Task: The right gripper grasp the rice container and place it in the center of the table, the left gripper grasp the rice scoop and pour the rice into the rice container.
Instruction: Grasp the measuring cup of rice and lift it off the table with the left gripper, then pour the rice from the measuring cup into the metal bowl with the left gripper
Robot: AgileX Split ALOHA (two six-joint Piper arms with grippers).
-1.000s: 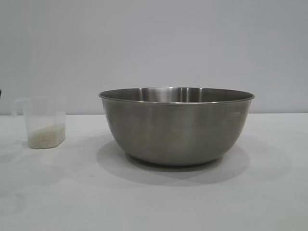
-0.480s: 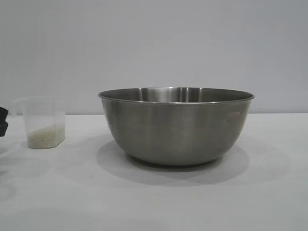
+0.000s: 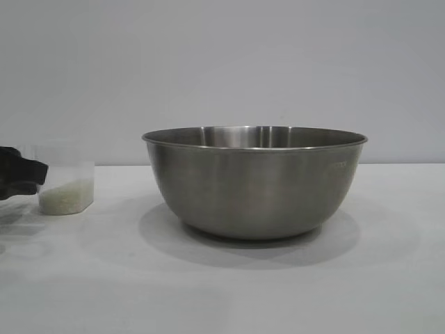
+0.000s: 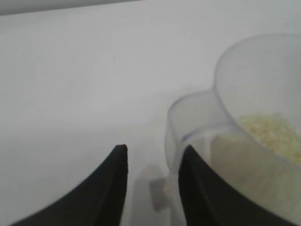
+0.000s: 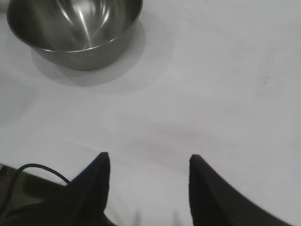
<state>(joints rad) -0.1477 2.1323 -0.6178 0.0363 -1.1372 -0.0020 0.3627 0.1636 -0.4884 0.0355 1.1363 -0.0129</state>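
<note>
Translucent plastic scoop (image 4: 244, 141) with rice (image 3: 66, 196) stands at the bowl's (image 3: 254, 182) 9 o'clock, well apart. Left gripper (image 4: 153, 162): jaws slightly apart, nothing clamped; the handle (image 4: 188, 125) lies between them. Right gripper (image 5: 148, 162) idles with jaws apart, far from the bowl.

Checked every view for lettering. I found only one candidate: a faint small marking on the outer wall of the rice container (image 3: 254, 182), just under the rim on its right side as the exterior camera saw it. It was too small and too pale for me to make out any letters or digits. The rice scoop (image 4: 244, 141) showed no readable scale lines or figures. Nothing legible was recorded on the table (image 3: 229, 292).
</note>
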